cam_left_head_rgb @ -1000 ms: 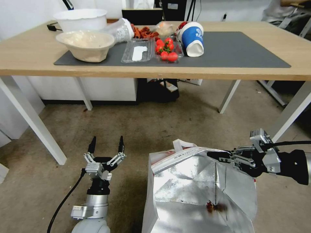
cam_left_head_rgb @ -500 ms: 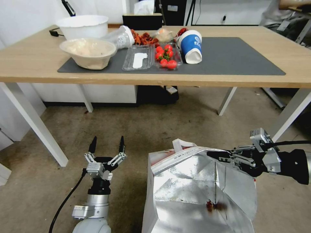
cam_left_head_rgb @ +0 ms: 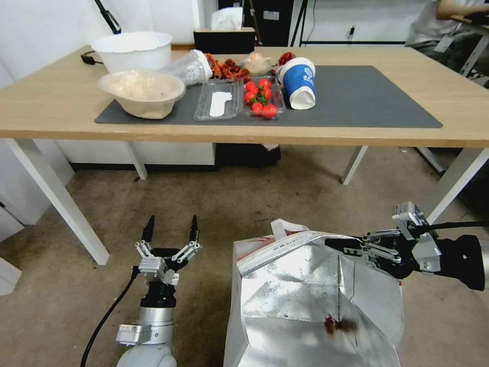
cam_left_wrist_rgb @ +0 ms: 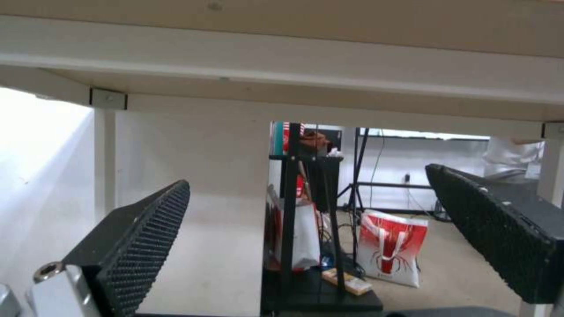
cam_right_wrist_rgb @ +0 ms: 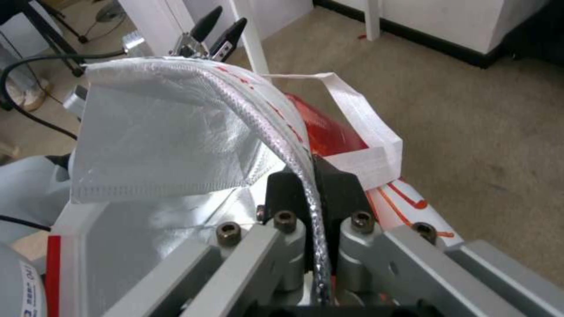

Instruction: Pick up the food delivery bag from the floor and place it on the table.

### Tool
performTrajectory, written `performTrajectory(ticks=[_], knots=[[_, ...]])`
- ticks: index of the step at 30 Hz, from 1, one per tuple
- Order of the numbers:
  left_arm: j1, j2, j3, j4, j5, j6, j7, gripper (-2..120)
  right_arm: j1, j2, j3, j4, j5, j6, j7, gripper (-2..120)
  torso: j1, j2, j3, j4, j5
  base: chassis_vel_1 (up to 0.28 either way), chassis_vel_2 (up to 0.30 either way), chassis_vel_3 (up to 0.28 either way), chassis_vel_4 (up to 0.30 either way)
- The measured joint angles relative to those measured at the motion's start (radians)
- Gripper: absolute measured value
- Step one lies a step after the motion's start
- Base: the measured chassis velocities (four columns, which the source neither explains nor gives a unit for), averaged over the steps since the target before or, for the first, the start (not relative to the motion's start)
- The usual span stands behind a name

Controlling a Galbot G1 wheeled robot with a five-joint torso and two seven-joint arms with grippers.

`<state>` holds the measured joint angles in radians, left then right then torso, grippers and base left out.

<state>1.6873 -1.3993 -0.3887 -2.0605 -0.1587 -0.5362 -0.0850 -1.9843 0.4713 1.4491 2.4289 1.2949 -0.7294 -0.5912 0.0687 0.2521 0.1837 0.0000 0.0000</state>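
- In the head view we see the food delivery bag (cam_left_head_rgb: 310, 300) in the lower middle of the frame, with its silver foil lining open toward the camera and a small dark red stain on the foil.
- The right gripper (cam_left_head_rgb: 338, 243) comes in from the right edge of the frame. It is clamped on the upper rim of the bag, at the rim's right end.
- In the right wrist view the right gripper (cam_right_wrist_rgb: 311, 185) has its two black pads pressed together on the thin silver edge of the bag (cam_right_wrist_rgb: 176, 132), and a white strap handle (cam_right_wrist_rgb: 358, 119) loops just beside them.
- The left gripper (cam_left_head_rgb: 170, 232) stands in the lower left of the head view, beside the bag and apart from it. Its fingers are spread and hold nothing.
- In the left wrist view the two ribbed fingers (cam_left_wrist_rgb: 141, 237) are wide apart, and the underside of the surface (cam_left_wrist_rgb: 282, 57) is above them.
- The floor (cam_left_head_rgb: 244, 199) is a brownish carpet with darker stains; we cannot tell if the bag's bottom touches it.
- The surface (cam_left_head_rgb: 458, 81) crosses the upper part of the head view, with a dark grey mat (cam_left_head_rgb: 367, 97) on it.
- On the mat we see a beige bowl (cam_left_head_rgb: 142, 92), a tray of red tomatoes (cam_left_head_rgb: 261, 94) and a blue paper cup (cam_left_head_rgb: 298, 81) lying on its side.
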Motion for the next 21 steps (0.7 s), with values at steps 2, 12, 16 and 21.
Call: performTrajectory(ticks=[2,12,16,21], knots=[[-0.001,0.000,0.000,0.002,0.000,0.000,0.000,100,0.001,0.000,-0.001,0.000,-0.002,0.000,0.000,0,0.001,0.006,0.004,0.0000,0.0000,0.000,0.000,0.000,0.000],[-0.006,0.000,0.001,0.005,0.000,0.003,-0.001,100,0.004,-0.006,0.003,-0.001,0.000,0.000,0.001,0,0.013,0.047,0.034,-0.0001,0.0000,0.000,0.000,0.000,0.000],[-0.005,0.000,-0.001,0.004,0.000,0.004,-0.001,100,0.006,-0.009,0.003,-0.001,0.002,0.000,0.001,0,0.018,0.063,0.045,0.0001,0.0000,0.000,0.000,0.000,0.000],[-0.004,0.001,-0.003,0.001,0.000,0.004,-0.001,100,0.009,-0.011,0.002,-0.001,0.004,0.000,0.001,0,0.025,0.084,0.059,-0.0001,0.0000,0.000,0.000,0.000,0.000]])
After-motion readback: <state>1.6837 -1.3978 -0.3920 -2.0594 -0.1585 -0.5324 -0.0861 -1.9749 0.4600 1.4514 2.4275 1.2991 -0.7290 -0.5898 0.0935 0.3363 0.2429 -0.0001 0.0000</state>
